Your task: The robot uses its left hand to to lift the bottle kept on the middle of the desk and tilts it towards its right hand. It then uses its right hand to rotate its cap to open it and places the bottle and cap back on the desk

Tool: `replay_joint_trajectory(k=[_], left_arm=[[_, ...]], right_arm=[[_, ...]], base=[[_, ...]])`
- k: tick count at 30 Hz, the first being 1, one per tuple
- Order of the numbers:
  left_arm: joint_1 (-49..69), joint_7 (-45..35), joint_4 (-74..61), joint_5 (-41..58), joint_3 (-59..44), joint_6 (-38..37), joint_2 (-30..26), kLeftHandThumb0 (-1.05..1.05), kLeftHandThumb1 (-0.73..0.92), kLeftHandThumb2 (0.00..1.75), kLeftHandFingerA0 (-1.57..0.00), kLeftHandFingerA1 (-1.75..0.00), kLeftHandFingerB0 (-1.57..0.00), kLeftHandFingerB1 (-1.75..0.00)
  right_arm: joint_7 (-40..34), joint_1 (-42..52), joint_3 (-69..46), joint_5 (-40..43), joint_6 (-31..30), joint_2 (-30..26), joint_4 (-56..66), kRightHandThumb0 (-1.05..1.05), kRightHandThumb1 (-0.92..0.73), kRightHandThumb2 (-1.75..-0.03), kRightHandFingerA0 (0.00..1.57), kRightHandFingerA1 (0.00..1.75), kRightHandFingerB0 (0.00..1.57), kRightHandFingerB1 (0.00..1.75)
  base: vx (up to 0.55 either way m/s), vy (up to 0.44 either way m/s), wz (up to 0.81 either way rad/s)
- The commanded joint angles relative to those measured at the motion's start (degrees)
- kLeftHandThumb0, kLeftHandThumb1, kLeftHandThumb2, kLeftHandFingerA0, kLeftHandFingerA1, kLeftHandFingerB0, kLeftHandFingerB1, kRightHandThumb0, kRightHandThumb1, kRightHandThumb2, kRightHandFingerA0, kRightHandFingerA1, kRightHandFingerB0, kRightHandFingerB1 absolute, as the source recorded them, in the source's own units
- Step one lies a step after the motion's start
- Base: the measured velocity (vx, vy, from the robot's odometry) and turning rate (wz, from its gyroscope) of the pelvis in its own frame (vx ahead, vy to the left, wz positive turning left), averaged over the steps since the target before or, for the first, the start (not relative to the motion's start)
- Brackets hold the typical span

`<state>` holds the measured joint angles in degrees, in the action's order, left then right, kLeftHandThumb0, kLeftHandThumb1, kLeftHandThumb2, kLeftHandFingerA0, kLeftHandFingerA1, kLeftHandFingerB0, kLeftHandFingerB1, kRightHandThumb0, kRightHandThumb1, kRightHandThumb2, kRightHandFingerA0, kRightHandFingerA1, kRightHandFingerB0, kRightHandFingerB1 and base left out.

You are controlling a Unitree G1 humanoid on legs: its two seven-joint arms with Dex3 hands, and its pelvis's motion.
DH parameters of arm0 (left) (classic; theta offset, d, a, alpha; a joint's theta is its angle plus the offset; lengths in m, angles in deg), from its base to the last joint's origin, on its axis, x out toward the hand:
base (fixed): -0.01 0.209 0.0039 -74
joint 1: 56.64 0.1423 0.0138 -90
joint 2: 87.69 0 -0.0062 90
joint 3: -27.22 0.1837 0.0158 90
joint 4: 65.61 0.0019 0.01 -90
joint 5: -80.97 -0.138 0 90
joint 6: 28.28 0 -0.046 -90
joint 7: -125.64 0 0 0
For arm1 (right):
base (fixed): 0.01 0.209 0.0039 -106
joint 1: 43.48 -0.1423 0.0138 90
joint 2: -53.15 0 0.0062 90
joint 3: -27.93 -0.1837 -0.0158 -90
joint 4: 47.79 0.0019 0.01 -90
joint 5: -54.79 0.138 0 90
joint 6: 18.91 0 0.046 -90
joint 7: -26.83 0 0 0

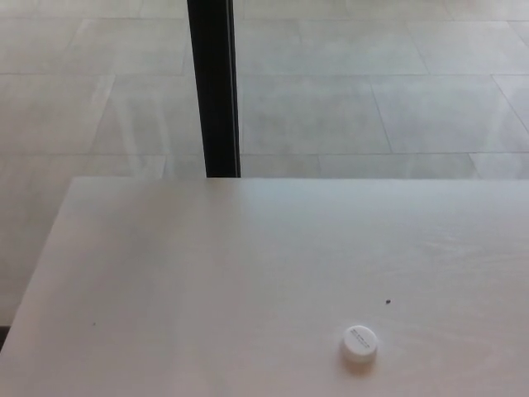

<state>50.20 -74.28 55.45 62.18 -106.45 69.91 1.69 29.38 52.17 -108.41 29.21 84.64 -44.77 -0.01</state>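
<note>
Neither hand shows in the head view, so there is nothing to tell of how open either one is or whether it has hold of anything, and the cap's place cannot be set against a hand at all. What does show is the cap [359, 342], small, round and white, lying flat on the desk [207, 281] with its top face up and faint print across it. It sits toward the near edge of the picture, right of the middle, with a soft shadow under its near side. Just beyond it and a little to the right there is a tiny dark speck [388, 301] on the wood, near the cap but apart from it. A second, fainter speck [93, 323] lies well apart, over by the desk's left edge. The desk itself is pale, with a light grain showing toward the right side, and its far edge runs straight across the middle of the picture. No bottle is to be seen anywhere on it. Past the far edge stands a black post [212, 87], upright, rising from behind the desk left of centre to the top of the picture. Around the post spreads a floor [372, 91] of large pale tiles with thin joints, carrying dull streaks of reflected light.
</note>
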Motion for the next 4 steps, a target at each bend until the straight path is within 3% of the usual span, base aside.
replay_joint_trajectory(k=[1, 3, 4], left_arm=[[5.66, 10.00, 28.48, 15.82, -10.90, -5.37, 2.29, -0.65, 0.70, 0.64, -0.40, -0.48, -0.32, -0.37], [6.55, 8.56, 29.36, 11.98, -6.35, -8.16, 1.62, -0.61, 0.79, 0.63, -0.40, -0.48, -0.29, -0.37], [6.81, 7.27, 29.82, 11.52, -5.56, -9.11, 1.33, -0.59, 0.62, 1.01, -0.38, -0.61, -0.19, -0.49]], right_arm=[[-0.23, 0.90, -19.02, 30.61, -8.33, 8.29, -17.47, -0.43, -0.70, -0.61, 0.33, 0.47, 0.34, 0.32], [2.10, 1.02, -19.73, 31.59, -8.29, 8.75, -17.83, -0.42, -0.72, -0.61, 0.38, 0.51, 0.33, 0.32], [2.59, 1.20, -19.55, 31.43, -8.17, 8.81, -17.90, -0.44, -0.72, -0.61, 0.42, 0.54, 0.33, 0.33]], base=[[0.00, 0.000, 0.00], [0.00, 0.000, 0.00], [0.00, 0.000, 0.00]])
